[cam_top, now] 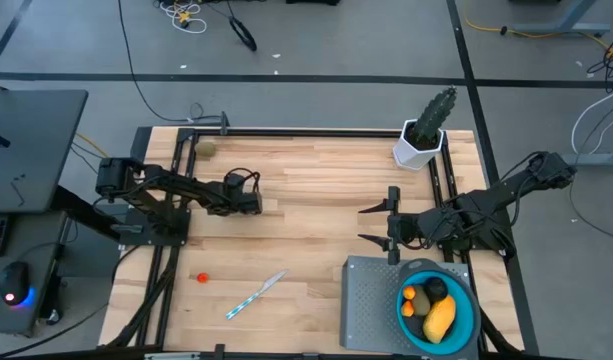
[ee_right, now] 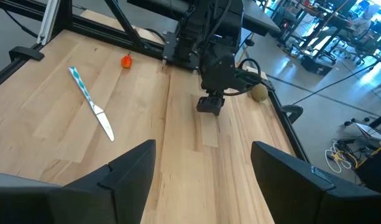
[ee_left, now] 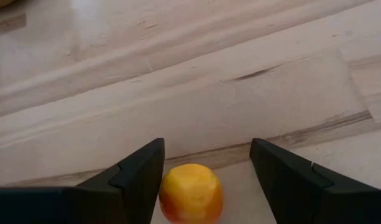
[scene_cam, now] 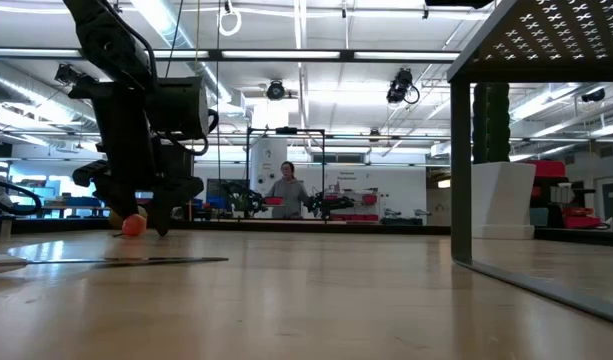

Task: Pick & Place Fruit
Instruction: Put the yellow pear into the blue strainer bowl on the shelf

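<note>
table (cam_top: 316, 190): pale wood planks, smooth, slight sheen
left pincer (ee_left: 206, 177): fingers matt black plastic
orange fruit (ee_left: 191, 193): yellow-orange, finely dimpled, dull gloss
knife (ee_right: 91, 102): plastic look, blue-and-white handle, pale blade
pot (cam_top: 418, 150): smooth white, glossy
bowl (cam_top: 468, 322): blue, smooth plastic look
plate (cam_top: 371, 300): grey perforated metal, matt

A small round yellow-orange fruit (ee_left: 191, 193) lies on the wooden tabletop left of centre. A tiny orange-red fruit (cam_top: 201, 277) lies apart on the near left of the table, and an olive-brown oval fruit (cam_top: 205, 148) rests at the far left corner. In the blue bowl at the near right lie together a yellow oblong fruit (cam_top: 440, 319), a black ball fruit (cam_top: 437, 289) and small orange pieces (cam_top: 410, 295).
</note>
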`<state>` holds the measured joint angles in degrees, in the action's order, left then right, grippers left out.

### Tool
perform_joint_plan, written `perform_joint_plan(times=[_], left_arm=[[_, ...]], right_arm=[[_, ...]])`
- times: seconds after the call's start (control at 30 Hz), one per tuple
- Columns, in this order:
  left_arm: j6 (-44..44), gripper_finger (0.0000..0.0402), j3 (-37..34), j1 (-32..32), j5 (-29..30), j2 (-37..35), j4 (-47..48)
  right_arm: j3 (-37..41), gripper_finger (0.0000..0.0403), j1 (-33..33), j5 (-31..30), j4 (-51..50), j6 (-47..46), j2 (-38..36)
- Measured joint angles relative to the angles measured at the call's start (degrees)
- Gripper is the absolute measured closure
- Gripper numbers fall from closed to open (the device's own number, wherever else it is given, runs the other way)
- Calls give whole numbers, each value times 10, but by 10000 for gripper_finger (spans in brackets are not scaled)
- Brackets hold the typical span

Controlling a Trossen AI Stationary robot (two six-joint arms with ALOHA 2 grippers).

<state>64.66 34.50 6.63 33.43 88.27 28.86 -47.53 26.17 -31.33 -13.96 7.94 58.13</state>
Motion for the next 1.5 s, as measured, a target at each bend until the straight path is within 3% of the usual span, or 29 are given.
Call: perform_joint_plan(times=[0.43, 0.83, 1.23, 1.5], left_arm=[[27, 146, 1, -2, -20, 0, 9], [58, 145, -2, -15, -66, -44, 57], [73, 146, -1, -19, -29, -37, 59], [71, 195, -1, -18, -34, -38, 58]], right_arm=[[0, 128, 0, 0, 0, 0, 0], [0, 128, 0, 0, 0, 0, 0], [0, 128, 0, 0, 0, 5, 0], [0, 128, 0, 0, 0, 5, 0]])
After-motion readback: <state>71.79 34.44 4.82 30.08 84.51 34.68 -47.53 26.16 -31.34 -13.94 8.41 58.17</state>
